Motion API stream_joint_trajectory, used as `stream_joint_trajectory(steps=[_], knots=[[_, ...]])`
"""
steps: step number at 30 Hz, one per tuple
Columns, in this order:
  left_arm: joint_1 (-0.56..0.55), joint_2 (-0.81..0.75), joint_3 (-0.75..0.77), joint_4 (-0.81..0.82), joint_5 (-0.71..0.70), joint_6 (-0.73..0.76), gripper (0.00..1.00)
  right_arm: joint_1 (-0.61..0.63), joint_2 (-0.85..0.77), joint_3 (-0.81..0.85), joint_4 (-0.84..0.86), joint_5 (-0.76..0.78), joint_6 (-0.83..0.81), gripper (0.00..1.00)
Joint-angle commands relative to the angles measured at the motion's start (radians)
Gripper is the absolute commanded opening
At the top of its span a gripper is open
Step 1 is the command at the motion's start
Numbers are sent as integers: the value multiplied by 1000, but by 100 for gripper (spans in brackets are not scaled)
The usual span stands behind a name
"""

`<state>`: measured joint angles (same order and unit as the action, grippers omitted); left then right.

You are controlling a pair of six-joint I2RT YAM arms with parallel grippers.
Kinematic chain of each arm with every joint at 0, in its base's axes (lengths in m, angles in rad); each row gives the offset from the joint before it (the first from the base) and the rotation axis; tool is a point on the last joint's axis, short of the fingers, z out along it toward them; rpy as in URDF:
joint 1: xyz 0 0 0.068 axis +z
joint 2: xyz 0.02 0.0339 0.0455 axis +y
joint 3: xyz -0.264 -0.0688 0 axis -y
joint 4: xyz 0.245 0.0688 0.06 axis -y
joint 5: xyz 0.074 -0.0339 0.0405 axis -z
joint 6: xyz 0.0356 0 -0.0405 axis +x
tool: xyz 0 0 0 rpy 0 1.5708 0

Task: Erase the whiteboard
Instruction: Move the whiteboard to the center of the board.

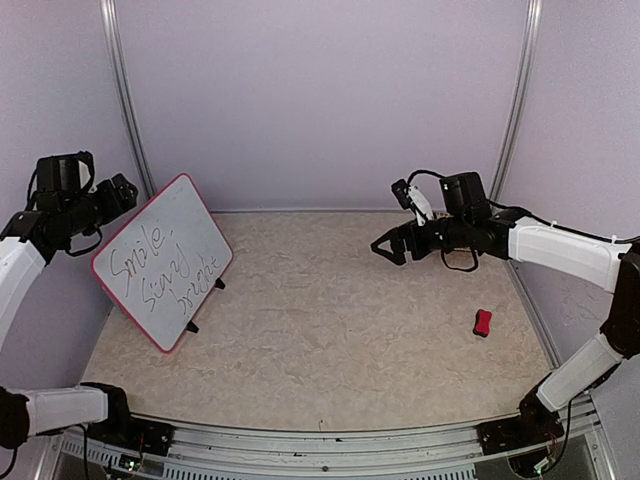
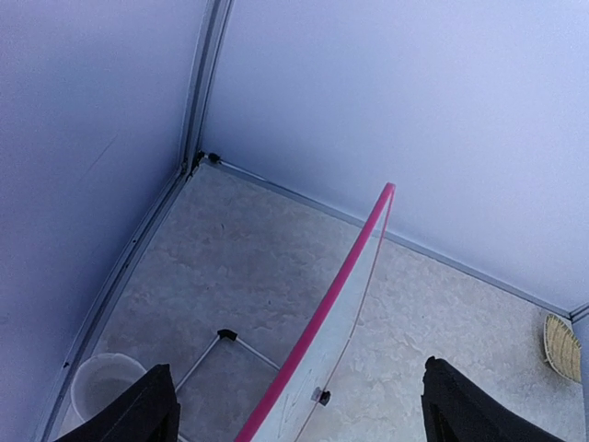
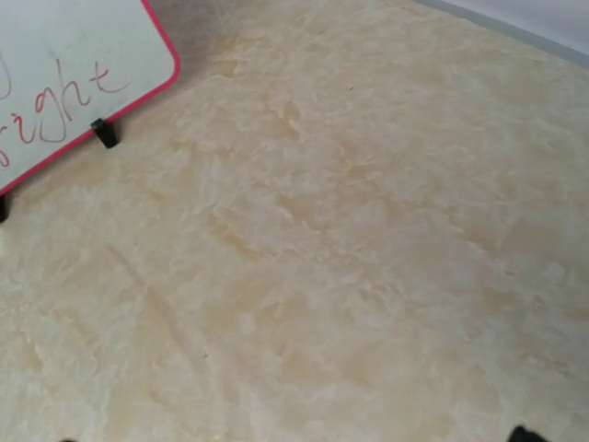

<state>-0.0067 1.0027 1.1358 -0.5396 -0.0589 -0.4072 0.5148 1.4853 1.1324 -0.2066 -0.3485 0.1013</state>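
- The whiteboard [image 1: 165, 262] stands on the beige mottled table [image 1: 330, 340] and leans back on a thin wire prop [image 2: 225, 336] behind it.
- Its frame is pink-red, and two small black feet [image 1: 192, 326] show along its lower edge.
- Red marker handwriting covers its face and appears to read "Smile, stand bright"; none of it is wiped.
- The left gripper [image 1: 118, 192] hangs at the whiteboard's upper far corner, just behind the top edge.
- In the left wrist view its two dark fingers [image 2: 138, 414] are spread wide, one on either side of the whiteboard's pink rim, and neither touches it.
- The right gripper [image 1: 388, 250] hovers above the table well to the right of the whiteboard, pointing toward it. Its jaws are spread and hold nothing.
- In the right wrist view only the whiteboard's lower right corner and two feet appear, with bare table beyond.
- A small red object [image 1: 483, 322] lies on the table far to the right of the whiteboard, past the right gripper.
- Behind the whiteboard, near the wall, sits a white cup [image 2: 106, 382].
- A woven round item [image 2: 558, 346] lies at the wall far to the whiteboard's right.
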Motion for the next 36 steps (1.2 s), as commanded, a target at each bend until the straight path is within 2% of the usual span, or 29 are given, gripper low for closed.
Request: stream_joint_trajectory(steps=[1,3,6,10,12,14,20,22,26,29,36], knots=[[-89,23,100,-31,-56,6,89,13,7,25,17,31,-21,100],[-203,49,144,-77,-202,-15,90,13,0,22,11,55,-25,100],[-382,88,209,-113,-402,-67,99,13,-13,19,6,92,-28,100],[-541,138,261,-122,-627,-120,99,13,-18,25,-6,124,-23,100],[-543,149,248,-89,-607,-132,99,13,-24,24,-8,139,-20,100],[-514,126,186,0,-462,-120,99,13,-35,20,-8,166,-20,100],[-396,-34,-161,327,-231,-198,99,13,-67,4,-10,185,-21,100],[-431,-15,-172,323,-285,-211,99,12,-69,4,-11,186,-20,100],[-583,137,-66,188,-529,-244,99,13,-68,5,-12,193,-20,100],[-661,240,-6,90,-664,-329,99,13,-66,9,-11,194,-16,100],[-747,381,30,-9,-820,-610,99,12,-67,9,-13,199,-15,100]])
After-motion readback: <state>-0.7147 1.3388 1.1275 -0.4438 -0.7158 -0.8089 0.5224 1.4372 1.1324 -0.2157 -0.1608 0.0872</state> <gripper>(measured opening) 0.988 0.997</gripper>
